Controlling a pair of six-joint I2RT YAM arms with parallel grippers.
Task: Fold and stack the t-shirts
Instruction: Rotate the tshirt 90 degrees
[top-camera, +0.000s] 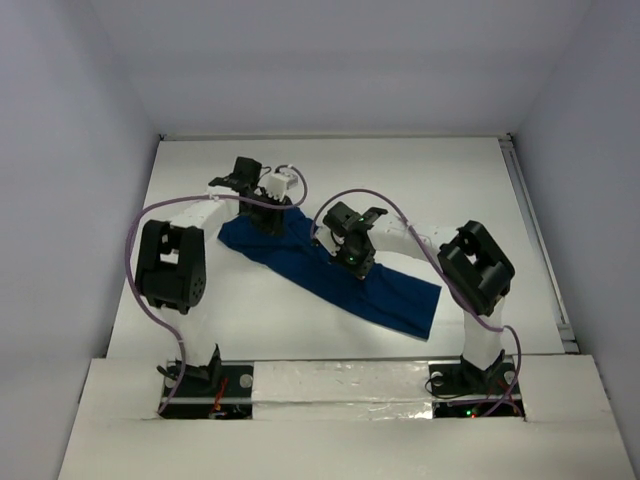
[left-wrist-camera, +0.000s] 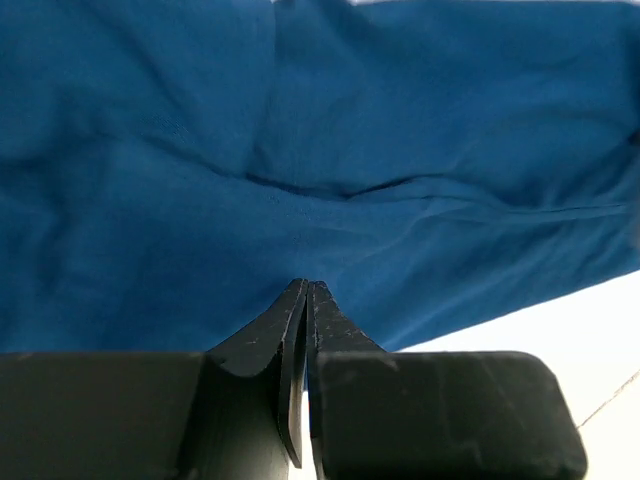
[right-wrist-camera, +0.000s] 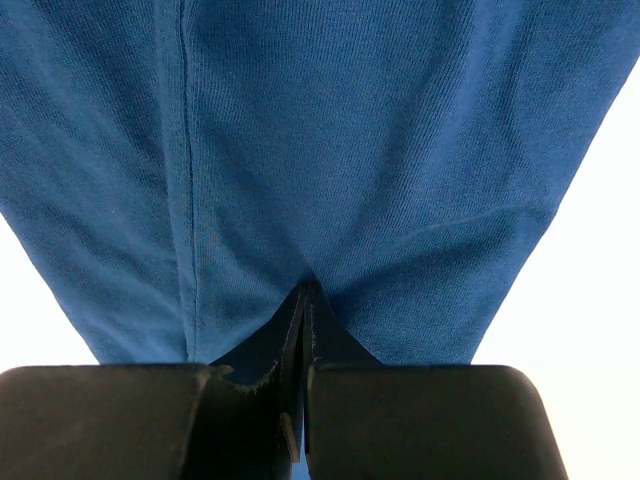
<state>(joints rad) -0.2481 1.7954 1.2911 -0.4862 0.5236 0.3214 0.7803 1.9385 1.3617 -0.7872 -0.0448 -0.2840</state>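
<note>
The dark blue t-shirt (top-camera: 392, 296) lies bunched in a long diagonal strip across the white table, from back left to front right. No print shows. My left gripper (top-camera: 268, 222) is at the strip's back-left end. In the left wrist view the left gripper (left-wrist-camera: 306, 284) is shut, tips pressed into the t-shirt (left-wrist-camera: 350, 120). My right gripper (top-camera: 352, 262) is at the middle of the strip. In the right wrist view the right gripper (right-wrist-camera: 306, 287) is shut, and the t-shirt (right-wrist-camera: 350, 130) puckers at its tips.
The white table (top-camera: 430, 185) is walled in on three sides, with a metal rail (top-camera: 535, 230) along its right edge. Purple cables (top-camera: 140, 215) loop from both arms. The arm bases stand at the near edge.
</note>
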